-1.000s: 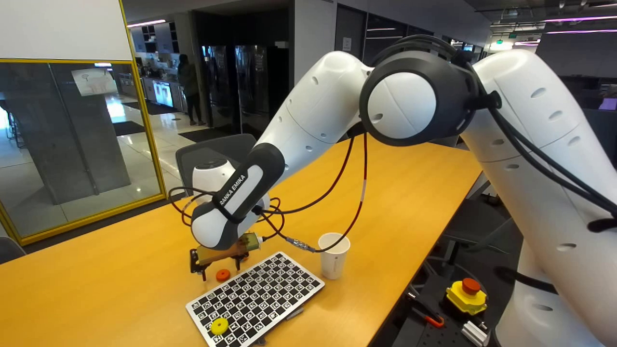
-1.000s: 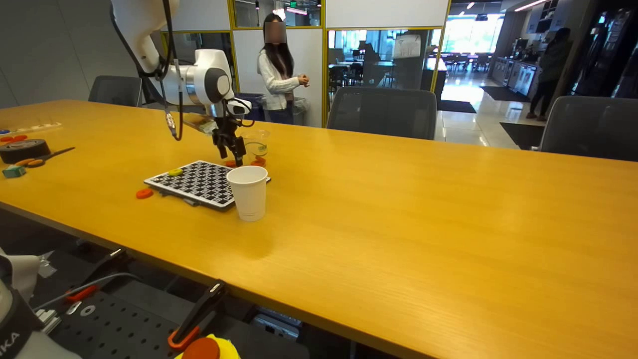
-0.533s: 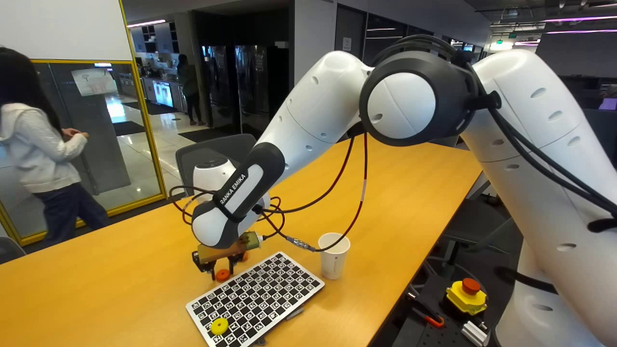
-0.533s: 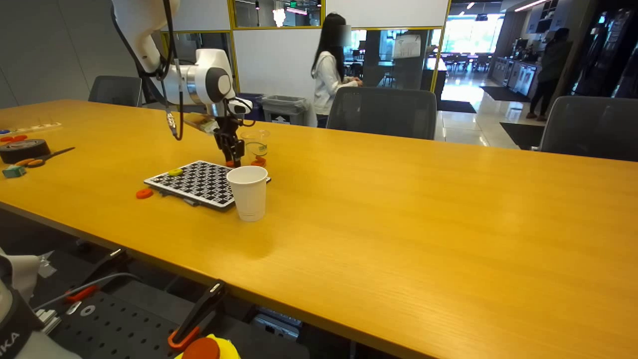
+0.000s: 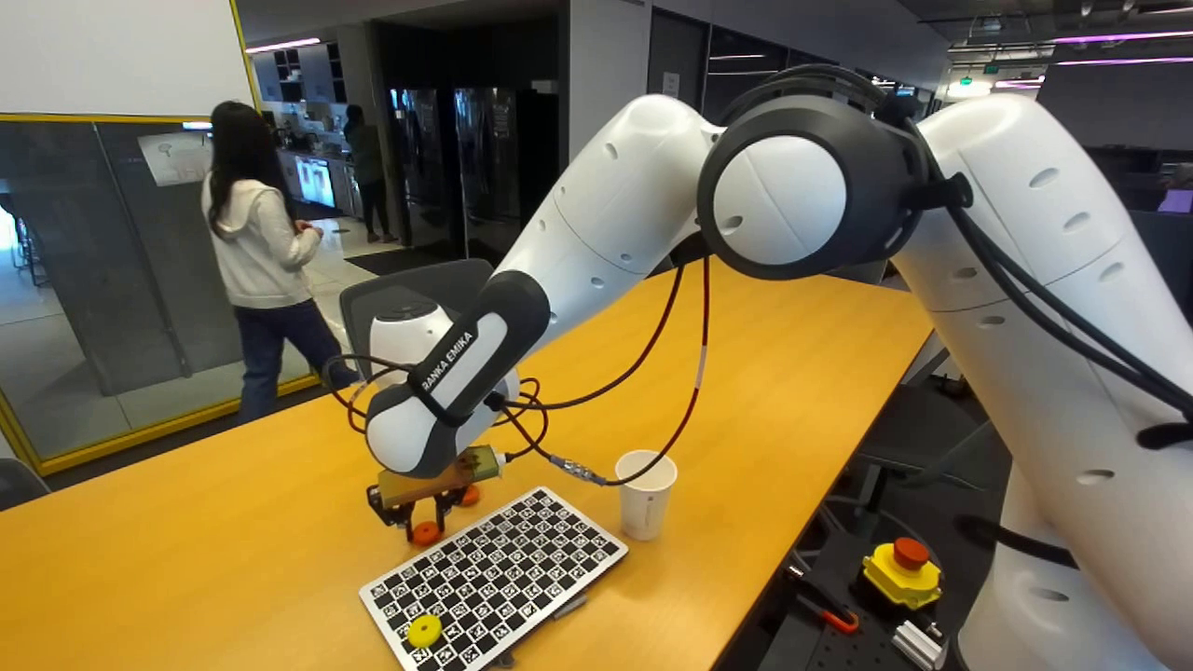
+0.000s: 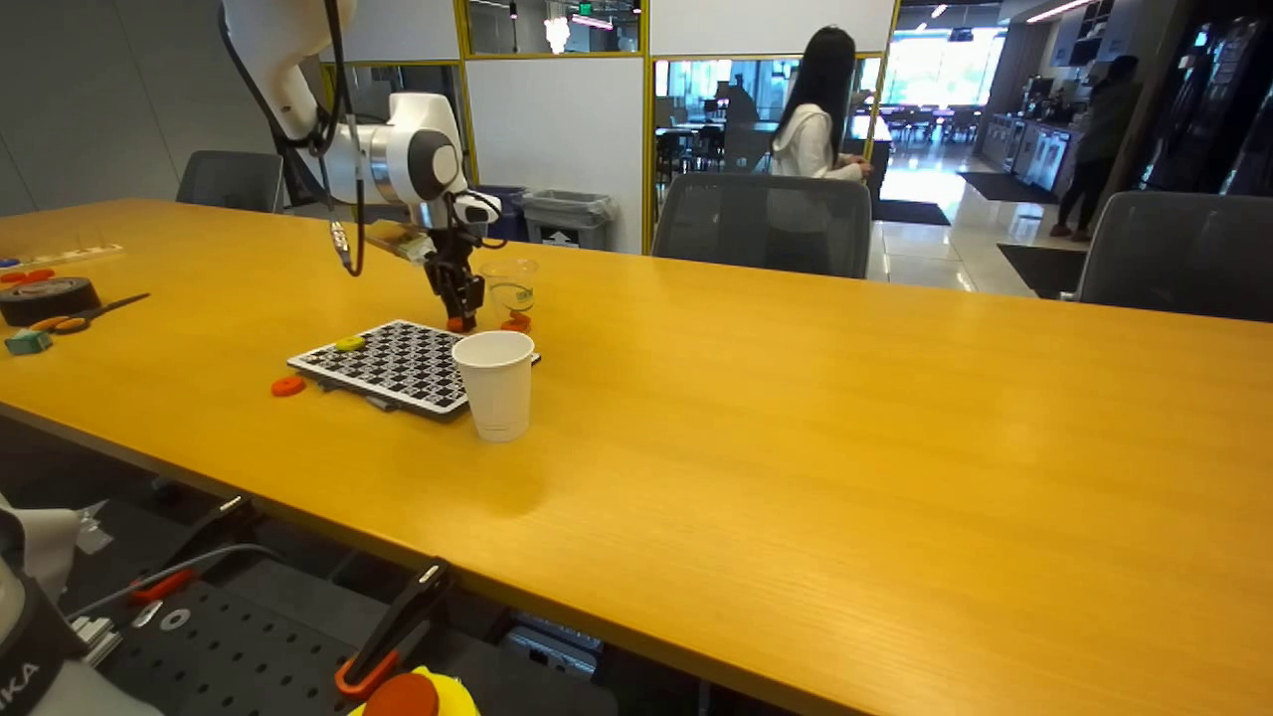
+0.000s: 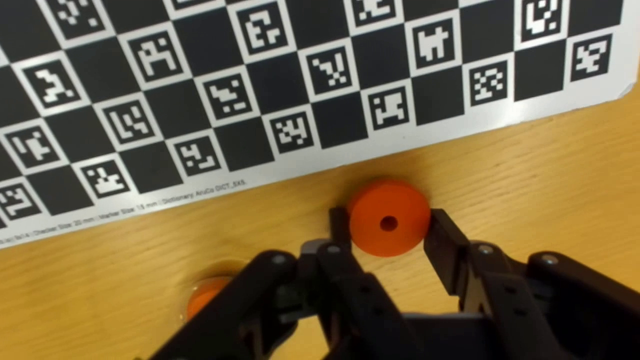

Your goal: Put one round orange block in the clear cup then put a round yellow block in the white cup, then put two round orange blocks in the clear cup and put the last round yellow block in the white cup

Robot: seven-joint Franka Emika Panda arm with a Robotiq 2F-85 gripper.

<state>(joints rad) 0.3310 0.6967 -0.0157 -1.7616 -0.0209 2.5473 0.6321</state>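
Open tabletop (image 6: 855, 408) stretches away beside the white cup (image 6: 499, 390) as a checkered board (image 5: 494, 576) and the clear cup (image 6: 511, 290) crowd the pincer (image 7: 387, 225) on two sides.

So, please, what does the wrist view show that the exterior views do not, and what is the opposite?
Only the wrist view: legible printed text along one edge of the patterned board.
Only the exterior views, both of them: the white cup, and a round yellow block lying on the board.
Shared: the board, the table, and the gripper at a round orange block; the wrist view best shows it closed on the block.
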